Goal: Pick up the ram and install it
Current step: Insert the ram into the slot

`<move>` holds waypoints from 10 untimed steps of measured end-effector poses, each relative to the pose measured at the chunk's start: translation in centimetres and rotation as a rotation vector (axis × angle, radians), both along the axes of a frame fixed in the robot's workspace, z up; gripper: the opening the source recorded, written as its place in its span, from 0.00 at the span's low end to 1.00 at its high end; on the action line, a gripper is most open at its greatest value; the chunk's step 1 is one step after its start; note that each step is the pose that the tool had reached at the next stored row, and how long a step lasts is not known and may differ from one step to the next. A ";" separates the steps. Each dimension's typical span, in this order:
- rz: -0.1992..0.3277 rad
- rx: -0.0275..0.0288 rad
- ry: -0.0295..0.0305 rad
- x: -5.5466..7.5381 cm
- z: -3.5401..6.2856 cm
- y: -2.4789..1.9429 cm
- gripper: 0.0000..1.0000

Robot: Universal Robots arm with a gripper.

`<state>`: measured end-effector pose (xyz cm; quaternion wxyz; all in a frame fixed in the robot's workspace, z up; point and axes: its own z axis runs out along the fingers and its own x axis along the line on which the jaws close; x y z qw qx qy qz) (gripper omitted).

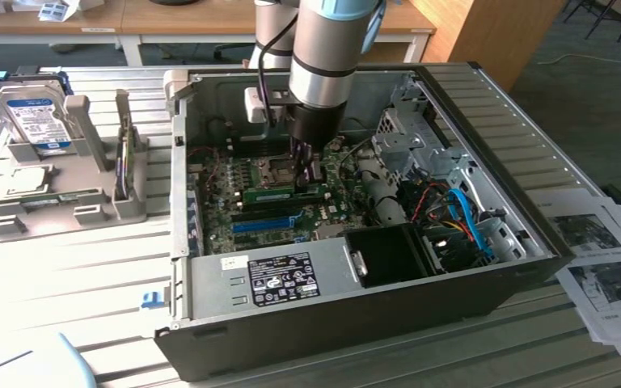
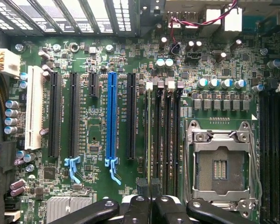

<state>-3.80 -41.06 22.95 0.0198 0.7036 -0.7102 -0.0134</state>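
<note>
Exterior view: noted hard drive point(image 1: 32, 120) standing in tray point(image 1: 30, 220) at frame left. Found ram stick point(image 1: 271, 194) at frame centre, low over board inside open computer case point(image 1: 526, 162), pinched between narrow fingers of gripper point(image 1: 310, 179). Wrist view: logged blue slot point(image 2: 112, 116) left of centre, black memory slots point(image 2: 165, 140) right of centre. Judged install step in hand; calls for squaring stick over one slot and pressing evenly.

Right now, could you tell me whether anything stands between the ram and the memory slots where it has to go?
Nothing visible does. The end effector holds the ram right at the black memory slots beside the CPU socket; the slots look empty, with no cable across them.
</note>
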 end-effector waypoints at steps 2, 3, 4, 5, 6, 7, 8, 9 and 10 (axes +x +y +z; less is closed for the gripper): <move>0.000 0.0000 0.0000 0.0 0.00 0.00 0.11; 0.000 0.0000 0.0001 0.0 0.00 0.00 0.11; 0.000 -0.0001 0.0001 0.0 0.00 0.00 0.11; 0.000 -0.0002 0.0001 0.0 -0.01 -0.01 0.11; 0.000 -0.0001 0.0001 0.0 -0.02 -0.01 0.11; 0.000 -0.0001 0.0000 0.0 -0.03 0.00 0.11; 0.000 -0.0001 0.0000 0.0 -0.05 0.00 0.11; 0.000 -0.0001 0.0001 0.0 -0.06 0.00 0.11; 0.000 -0.0001 0.0000 0.0 -0.08 0.00 0.11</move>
